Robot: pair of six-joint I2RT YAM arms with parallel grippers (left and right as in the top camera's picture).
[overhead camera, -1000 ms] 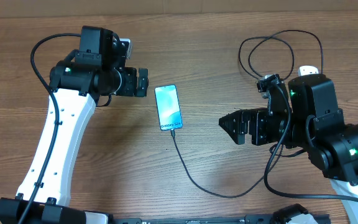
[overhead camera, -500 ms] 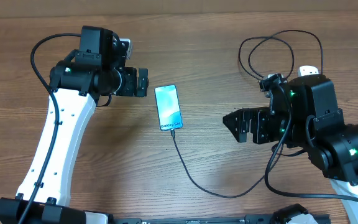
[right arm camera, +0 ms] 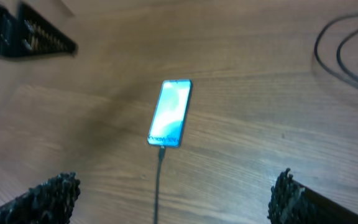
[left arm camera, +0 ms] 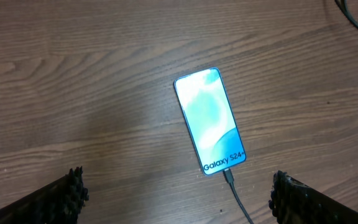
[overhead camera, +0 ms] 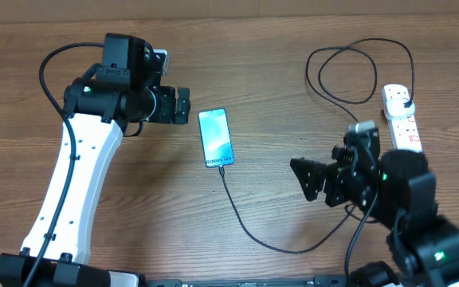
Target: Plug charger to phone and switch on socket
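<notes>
Looking from overhead, the left gripper [overhead camera: 183,105] is hanging just left of the phone [overhead camera: 216,137], jaws spread wide and holding nothing. The right gripper [overhead camera: 307,177] is hovering well to the phone's right, jaws also wide and empty. The charger [overhead camera: 249,231] is running from the phone's near end to the socket [overhead camera: 402,118] at the far right of the table [overhead camera: 277,72]. In the left wrist view, both fingers [left arm camera: 58,198] are showing at the bottom corners, touching nothing, the lit phone lying beyond them. In the right wrist view, the fingers [right arm camera: 45,196] are standing equally wide, gripping nothing.
</notes>
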